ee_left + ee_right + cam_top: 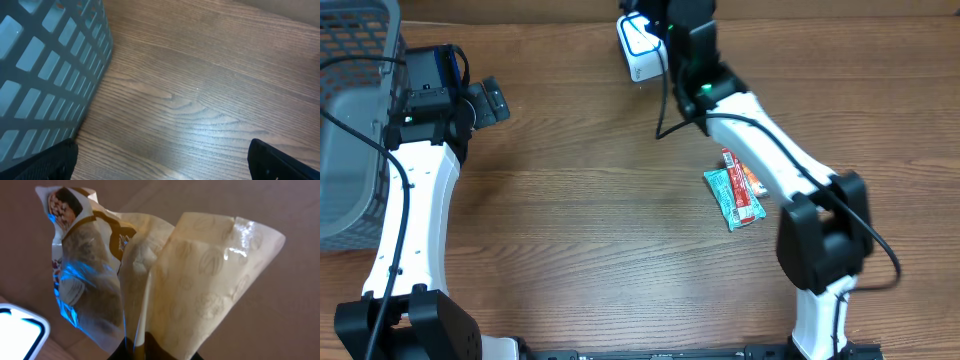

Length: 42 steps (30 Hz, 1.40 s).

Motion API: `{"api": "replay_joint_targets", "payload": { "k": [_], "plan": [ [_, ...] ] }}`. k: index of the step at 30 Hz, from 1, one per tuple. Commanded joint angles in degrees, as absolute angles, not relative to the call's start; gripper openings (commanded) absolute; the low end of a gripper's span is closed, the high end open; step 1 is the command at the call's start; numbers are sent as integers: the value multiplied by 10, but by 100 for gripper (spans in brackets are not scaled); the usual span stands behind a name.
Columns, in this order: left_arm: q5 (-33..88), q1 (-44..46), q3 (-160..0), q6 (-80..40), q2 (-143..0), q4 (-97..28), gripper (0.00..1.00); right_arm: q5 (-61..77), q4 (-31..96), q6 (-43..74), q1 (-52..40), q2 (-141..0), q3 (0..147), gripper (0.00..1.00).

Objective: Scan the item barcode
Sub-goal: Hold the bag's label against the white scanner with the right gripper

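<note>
You were in the scanning step. Your right end effector (157,355) was clamped together on the bottom of a crinkled tan snack wrapper (165,280), holding it upright in the air at the far edge of the table (580,220), just beside the lit white scanner (638,45). No barcode showed on the side facing the wrist camera, so the next move likely called for turning the wrapper until its printed code faced the scanner window, and keeping the foil flat enough to read.

Your left end effector (500,103) rested with its fingers wide apart and nothing between them, next to the grey basket (350,120) at the far left corner. A teal packet (728,198) and a red packet (748,185) lay together toward the right edge, partly under the right arm. Nothing stood between wrapper and scanner.
</note>
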<state>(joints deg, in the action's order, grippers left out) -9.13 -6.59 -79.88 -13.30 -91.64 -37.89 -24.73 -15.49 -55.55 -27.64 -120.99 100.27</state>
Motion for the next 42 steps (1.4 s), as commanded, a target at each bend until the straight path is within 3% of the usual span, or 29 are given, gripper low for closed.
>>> {"api": "replay_joint_targets", "payload": {
  "k": [1,7,27,35,42],
  "plan": [
    [-90,-64,-804,-124,-916,-379,100,-295,-216,-620,-289,-1250,1009,4],
    [-90,-64,-804,-124,-916,-379,100,-321,-317,-665,-293,-1321,1009,3],
    [-90,-64,-804,-124,-916,-379,100,-371,-211,-613,-348,-1334,1008,4],
    [-90,-64,-804,-124,-916,-379,100,-394,-83,-531,-353,-1334,1008,3],
    [-90,-64,-804,-124,-916,-379,100,-411,-116,-528,-354,-1297,1009,3]
  ]
}}
